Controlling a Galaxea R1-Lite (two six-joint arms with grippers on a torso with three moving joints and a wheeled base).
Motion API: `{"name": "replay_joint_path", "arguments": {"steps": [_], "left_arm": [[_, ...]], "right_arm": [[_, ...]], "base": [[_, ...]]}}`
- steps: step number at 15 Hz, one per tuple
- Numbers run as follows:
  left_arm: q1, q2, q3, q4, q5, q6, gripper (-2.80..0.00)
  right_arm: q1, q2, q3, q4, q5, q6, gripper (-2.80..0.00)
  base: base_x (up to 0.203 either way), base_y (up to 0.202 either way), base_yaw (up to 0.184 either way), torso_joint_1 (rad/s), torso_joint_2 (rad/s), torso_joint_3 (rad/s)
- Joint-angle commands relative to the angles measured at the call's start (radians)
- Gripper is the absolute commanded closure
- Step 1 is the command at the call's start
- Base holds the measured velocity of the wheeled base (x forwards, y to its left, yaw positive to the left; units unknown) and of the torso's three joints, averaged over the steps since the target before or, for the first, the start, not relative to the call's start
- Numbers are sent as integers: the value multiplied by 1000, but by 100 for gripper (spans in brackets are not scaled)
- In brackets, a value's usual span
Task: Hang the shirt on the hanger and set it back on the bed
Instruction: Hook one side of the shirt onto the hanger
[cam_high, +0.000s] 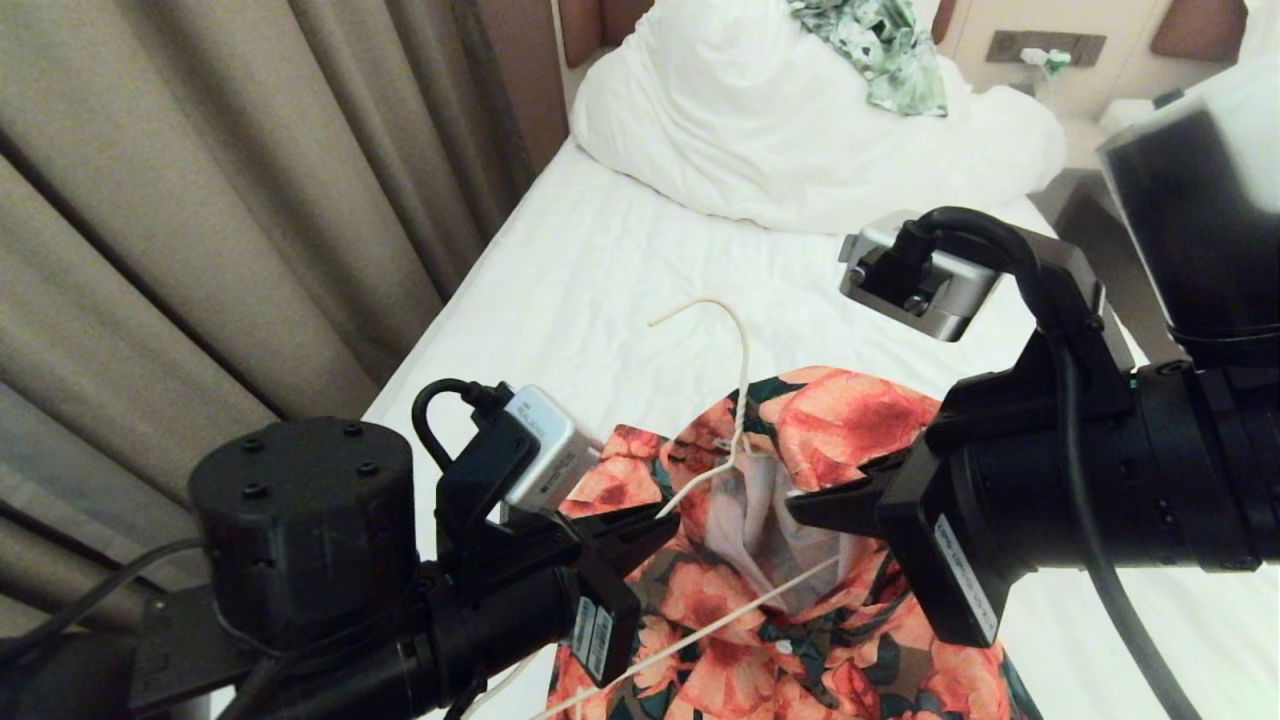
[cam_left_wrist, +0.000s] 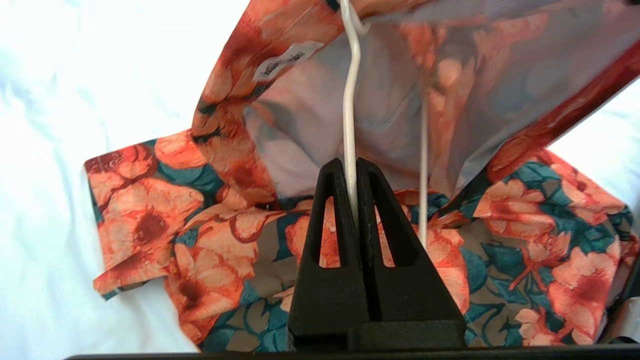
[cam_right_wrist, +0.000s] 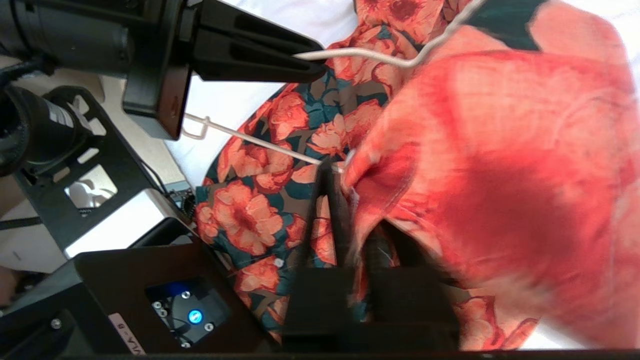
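The orange-flowered shirt (cam_high: 840, 410) lies on the white bed (cam_high: 600, 270) with its collar lifted up. The cream wire hanger (cam_high: 740, 340) stands in the neck opening, its hook pointing up and away from me. My left gripper (cam_high: 668, 518) is shut on one sloping arm of the hanger (cam_left_wrist: 350, 100), the wire pinched at the fingertips (cam_left_wrist: 345, 172). My right gripper (cam_high: 795, 510) is at the other side of the collar. Its jaws stand slightly apart, and shirt cloth (cam_right_wrist: 500, 175) drapes over one finger and lies in the gap of the gripper (cam_right_wrist: 342, 170).
A bulky white duvet (cam_high: 800, 130) is heaped at the head of the bed, with a green-and-white leaf-patterned garment (cam_high: 880, 50) on top. Beige curtains (cam_high: 200, 200) hang along the left side. A bedside unit with a wall socket (cam_high: 1040, 50) is at the far right.
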Motion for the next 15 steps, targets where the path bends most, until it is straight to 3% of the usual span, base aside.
{"name": "replay_joint_path", "arguments": {"steps": [1,4,10,15], "left_arm": [[-1,1,6,-16,-4,0,0],[-1,12,21,-74,-7,0,0],[-1,17,23,-75,-7,0,0],[-1,23,27,-101,-7,-3,0]], "right_arm": [[-2,1,-1,5,-1,1,-280],[-2,-4,-1,7,-2,-1,-280],[-27,-32,2,66,-4,2,-280],[-147,-60,-1,110,-9,33,-280]], "base": [[0,0,0,0,0,0],[0,0,0,0,0,0],[0,0,0,0,0,0],[0,0,0,0,0,0]]}}
